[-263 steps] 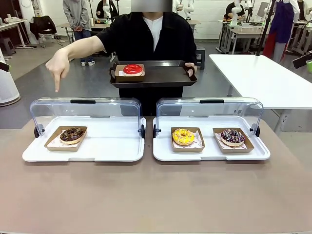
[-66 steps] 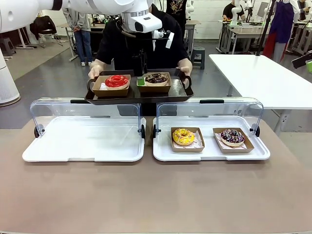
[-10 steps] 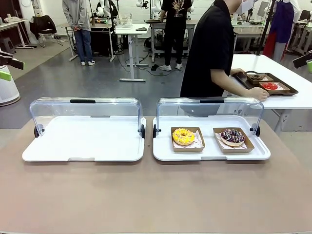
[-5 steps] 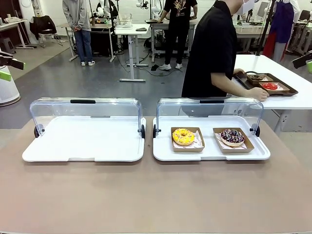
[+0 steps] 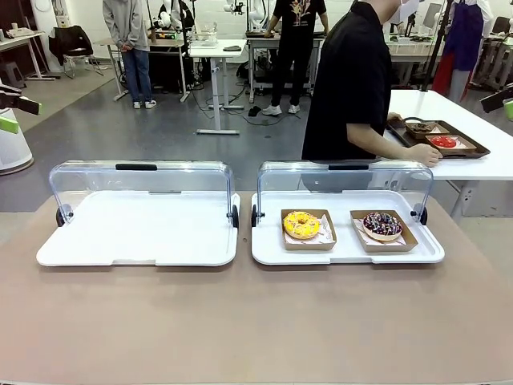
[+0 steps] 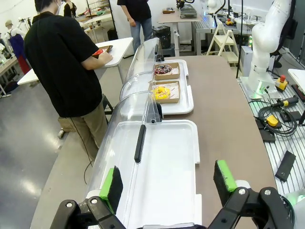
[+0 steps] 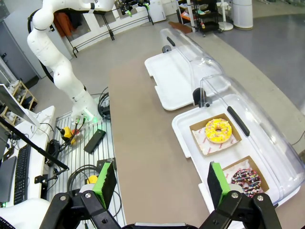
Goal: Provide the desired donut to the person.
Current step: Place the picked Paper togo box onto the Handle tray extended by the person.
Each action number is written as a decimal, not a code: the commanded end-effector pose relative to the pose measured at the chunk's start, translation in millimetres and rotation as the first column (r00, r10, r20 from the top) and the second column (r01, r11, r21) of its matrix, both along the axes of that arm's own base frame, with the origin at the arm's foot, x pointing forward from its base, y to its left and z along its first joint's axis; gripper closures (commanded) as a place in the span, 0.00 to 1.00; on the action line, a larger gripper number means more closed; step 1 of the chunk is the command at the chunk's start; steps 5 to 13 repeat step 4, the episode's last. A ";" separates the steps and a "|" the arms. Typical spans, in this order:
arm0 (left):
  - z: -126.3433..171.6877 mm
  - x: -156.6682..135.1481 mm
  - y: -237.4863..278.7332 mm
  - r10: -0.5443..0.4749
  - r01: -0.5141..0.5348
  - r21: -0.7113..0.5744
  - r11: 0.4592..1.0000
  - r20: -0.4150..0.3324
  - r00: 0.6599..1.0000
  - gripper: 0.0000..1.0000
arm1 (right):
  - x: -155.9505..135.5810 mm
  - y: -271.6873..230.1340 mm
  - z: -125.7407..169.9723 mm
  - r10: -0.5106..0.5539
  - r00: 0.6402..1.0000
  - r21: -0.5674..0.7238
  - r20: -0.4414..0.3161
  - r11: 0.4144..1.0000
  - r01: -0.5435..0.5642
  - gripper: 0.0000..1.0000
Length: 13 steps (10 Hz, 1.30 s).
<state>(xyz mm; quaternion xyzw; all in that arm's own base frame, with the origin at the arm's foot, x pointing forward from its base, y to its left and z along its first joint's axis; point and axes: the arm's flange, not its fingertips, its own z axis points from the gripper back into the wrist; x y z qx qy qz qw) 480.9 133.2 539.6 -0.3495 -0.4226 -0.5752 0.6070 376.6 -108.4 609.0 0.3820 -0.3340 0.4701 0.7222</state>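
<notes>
The person (image 5: 349,80) in the black shirt stands turned away at the white side table (image 5: 417,108), one hand on a dark tray (image 5: 474,148). A chocolate donut (image 5: 421,127) and a red donut (image 5: 443,141) lie on that tray in paper boats. My left gripper (image 6: 167,180) hangs open and empty high above the left display tray (image 6: 190,143); the person (image 6: 62,62) shows at the far side there. The right gripper (image 7: 160,182) is open and empty too, high above the brown table near the right display tray (image 7: 183,129).
The left display tray (image 5: 136,255) holds nothing under its raised clear lid. In the right display tray (image 5: 345,257) sit a yellow donut (image 5: 301,224) and a dark sprinkled donut (image 5: 382,224). Bystanders stand at benches in the background.
The person has shifted slightly to the right at the side table, hand still on the dark tray. Both grippers stay open and still.
</notes>
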 end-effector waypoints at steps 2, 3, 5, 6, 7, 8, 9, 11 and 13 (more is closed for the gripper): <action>1.8 0.9 0.3 -0.008 0.008 -0.002 1.000 0.001 1.000 0.00 | 0.4 0.6 0.3 0.010 1.000 0.015 0.009 1.000 -0.010 0.00; 1.8 0.9 0.3 -0.008 0.008 -0.002 1.000 0.001 1.000 0.00 | 0.4 0.6 0.3 0.010 1.000 0.015 0.009 1.000 -0.010 0.00; 1.8 0.9 0.3 -0.008 0.008 -0.002 1.000 0.001 1.000 0.00 | 0.4 0.6 0.3 0.010 1.000 0.015 0.009 1.000 -0.010 0.00; 1.8 0.9 0.3 -0.008 0.008 -0.002 1.000 0.001 1.000 0.00 | 0.4 0.6 0.3 0.010 1.000 0.015 0.009 1.000 -0.010 0.00; 1.8 0.9 0.3 -0.008 0.008 -0.002 1.000 0.001 1.000 0.00 | 0.4 0.6 0.3 0.010 1.000 0.015 0.009 1.000 -0.010 0.00; 1.8 0.9 0.3 -0.008 0.008 -0.002 1.000 0.001 1.000 0.00 | 0.4 0.6 0.3 0.010 1.000 0.015 0.009 1.000 -0.010 0.00; 1.8 0.9 0.3 -0.008 0.008 -0.002 1.000 0.001 1.000 0.00 | 0.4 0.6 0.3 0.010 1.000 0.015 0.009 1.000 -0.010 0.00; 1.8 0.9 0.3 -0.008 0.008 -0.002 1.000 0.001 1.000 0.00 | 0.4 0.6 0.3 0.010 1.000 0.015 0.009 1.000 -0.010 0.00; 1.8 0.9 0.3 -0.008 0.008 -0.002 1.000 0.001 1.000 0.00 | 0.4 0.6 0.3 0.010 1.000 0.015 0.009 1.000 -0.010 0.00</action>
